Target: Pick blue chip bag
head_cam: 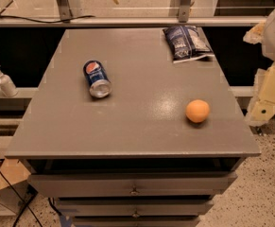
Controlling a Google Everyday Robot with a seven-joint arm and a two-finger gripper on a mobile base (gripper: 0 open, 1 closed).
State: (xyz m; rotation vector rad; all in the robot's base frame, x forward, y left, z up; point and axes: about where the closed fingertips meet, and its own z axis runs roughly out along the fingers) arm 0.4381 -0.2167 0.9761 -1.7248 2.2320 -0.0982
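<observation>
The blue chip bag (186, 42) lies flat at the far right corner of the grey cabinet top (137, 126). It is dark blue foil with white print and a pale edge. My gripper (267, 96) hangs off the right side of the cabinet, well above the height of the top. It is well to the right of the bag, nearer to me, and touches nothing.
A blue Pepsi can (97, 78) lies on its side at left centre. An orange (197, 111) sits at the right front. A soap dispenser (4, 81) stands on a shelf to the left. Drawers sit below the top, and a glass rail runs behind.
</observation>
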